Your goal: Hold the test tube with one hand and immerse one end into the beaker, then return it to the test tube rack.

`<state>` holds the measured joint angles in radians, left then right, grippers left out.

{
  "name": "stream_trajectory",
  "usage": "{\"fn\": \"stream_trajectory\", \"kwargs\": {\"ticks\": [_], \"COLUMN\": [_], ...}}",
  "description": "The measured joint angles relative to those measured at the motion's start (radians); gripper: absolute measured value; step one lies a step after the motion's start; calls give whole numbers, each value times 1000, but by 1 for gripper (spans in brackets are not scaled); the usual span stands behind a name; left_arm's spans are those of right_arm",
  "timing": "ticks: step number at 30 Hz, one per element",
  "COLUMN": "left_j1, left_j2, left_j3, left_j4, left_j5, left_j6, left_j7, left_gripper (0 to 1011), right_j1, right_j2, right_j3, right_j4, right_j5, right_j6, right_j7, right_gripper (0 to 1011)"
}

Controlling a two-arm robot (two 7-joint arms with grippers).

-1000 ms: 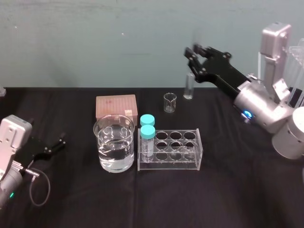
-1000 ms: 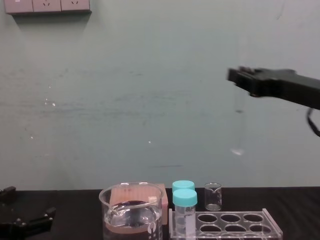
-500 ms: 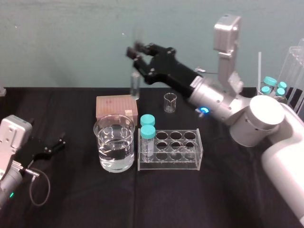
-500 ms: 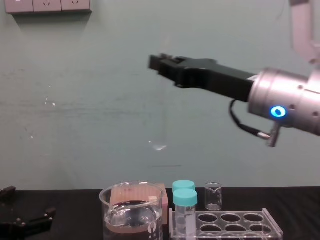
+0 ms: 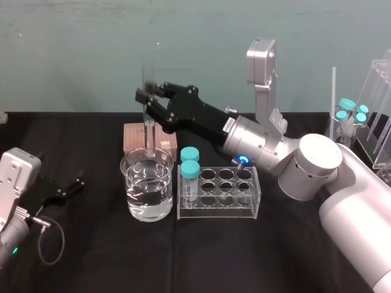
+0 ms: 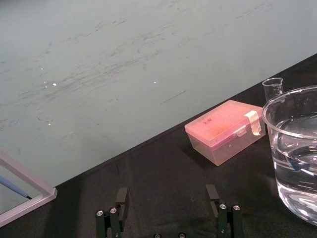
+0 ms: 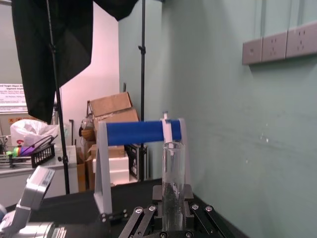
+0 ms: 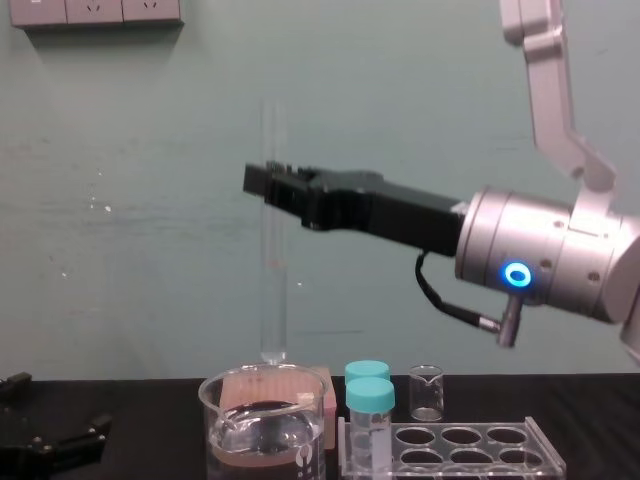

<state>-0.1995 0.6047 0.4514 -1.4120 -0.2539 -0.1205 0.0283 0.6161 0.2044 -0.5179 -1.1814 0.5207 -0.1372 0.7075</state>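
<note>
Black cloth covers the bench, with a pale green wall behind. Our right gripper is clamped on the test tube, pinching it above its middle so that it hangs upright, open end up. In the chest view its rounded bottom sits just above the rim of the beaker, over the water, and we judge it not yet wet. So pick-up and carry look done; the dip is the step in hand, and a straight descent should do it. After that the tube must go into the test tube rack, which stands just beside the beaker at its three o'clock, with two teal-capped vials at its nine o'clock end. A pink box lies at the beaker's twelve o'clock. Our left gripper rests parked at the beaker's nine o'clock, well apart, fingers spread and holding nothing.
</note>
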Motion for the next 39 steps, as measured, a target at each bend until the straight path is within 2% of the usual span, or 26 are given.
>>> {"fn": "stream_trajectory", "kwargs": {"ticks": [15,25,39], "left_j1": [0,0,0], "left_j2": [0,0,0], "left_j3": [0,0,0], "left_j4": [0,0,0], "left_j5": [0,0,0], "left_j6": [0,0,0], "left_j7": [0,0,0], "left_gripper": [1000,1000,1000], "right_j1": [-4,26,58], "right_j2": [2,-20,-55], "right_j3": [-41,-59,-58], "right_j4": [53,128,212], "right_j5": [36,25,15], "right_j6": [17,-11,-28], "right_j7": [23,27,38], "right_gripper": [235,234,234]}}
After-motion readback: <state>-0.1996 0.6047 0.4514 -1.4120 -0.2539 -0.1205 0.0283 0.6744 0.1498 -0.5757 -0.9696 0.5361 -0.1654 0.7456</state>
